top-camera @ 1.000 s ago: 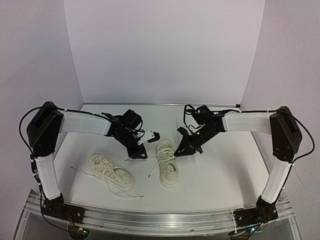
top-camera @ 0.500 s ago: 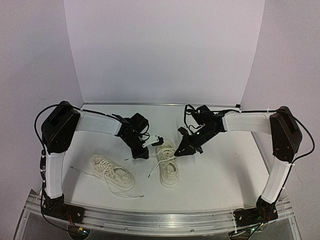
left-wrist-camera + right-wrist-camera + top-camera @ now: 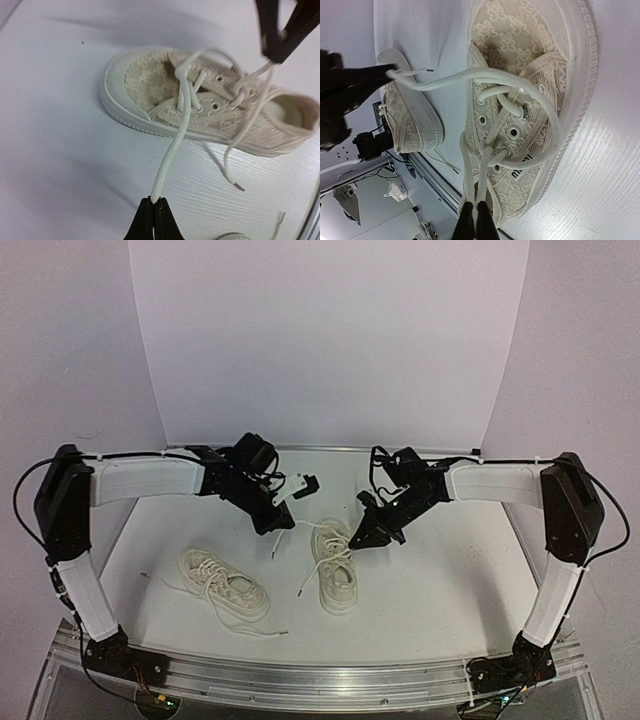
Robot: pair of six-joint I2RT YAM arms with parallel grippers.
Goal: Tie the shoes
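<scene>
Left hand [image 3: 277, 524]: closed, its tips pinching the left-hand lace [image 3: 171, 152] partway along, with a loose tail hanging below them.
Right hand [image 3: 364, 537]: closed on the right-hand lace [image 3: 470, 167]; two strands run side by side into its tips.
Middle sneaker [image 3: 335, 578]: flat on the worktop [image 3: 440, 580], between the two hands and just on the arm-base side of both. It is to the right of the left hand and below-left of the right hand in the overhead view.
Left-hand lace path: runs from the left hand's tips up across the sneaker's side wall to the eyelets [image 3: 216, 105], in a gentle curve.
Second sneaker [image 3: 225, 585]: on the worktop, to the base side of the left hand and well apart from both hands; its laces trail loose.
Upper: cream fabric with a lacy, floral-looking weave.
Toe cap [image 3: 114, 80]: smooth, pale and rounded.
Sole edge: pale, with fine ribbing along the rim.
Laces: thin, white and soft, with a stiff tip on the loose end.
Worktop surface: white, with a faint grain.
</scene>
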